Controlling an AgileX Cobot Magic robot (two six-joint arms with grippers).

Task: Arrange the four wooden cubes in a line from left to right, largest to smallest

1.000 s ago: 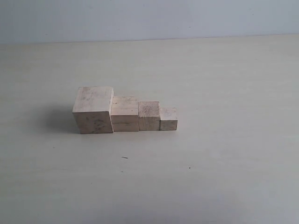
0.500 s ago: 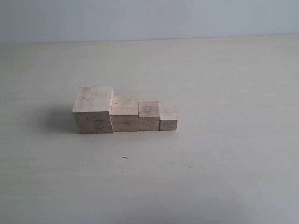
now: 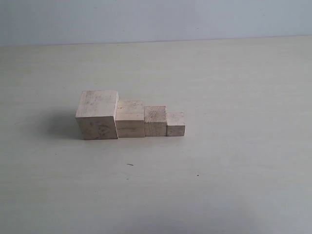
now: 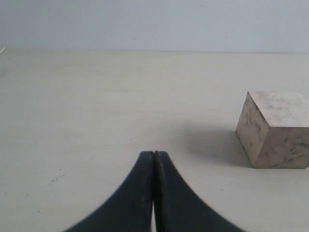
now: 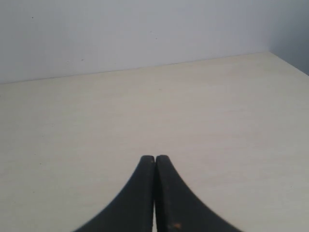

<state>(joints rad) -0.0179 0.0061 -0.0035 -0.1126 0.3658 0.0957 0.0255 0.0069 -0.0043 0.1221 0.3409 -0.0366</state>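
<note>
Four pale wooden cubes stand touching in a row on the table in the exterior view: the largest cube (image 3: 97, 115) at the left, then the second cube (image 3: 130, 119), the third cube (image 3: 155, 121) and the smallest cube (image 3: 175, 124) at the right. Neither arm shows in that view. In the left wrist view the left gripper (image 4: 154, 153) is shut and empty, with the largest cube (image 4: 273, 129) well off to one side and apart from it. The right gripper (image 5: 155, 157) is shut and empty over bare table; no cube shows in its view.
The pale table (image 3: 234, 87) runs back to a plain light wall (image 3: 156, 19). The table's far corner and side edge (image 5: 287, 61) show in the right wrist view. Two small dark specks (image 3: 130, 165) lie in front of the cubes.
</note>
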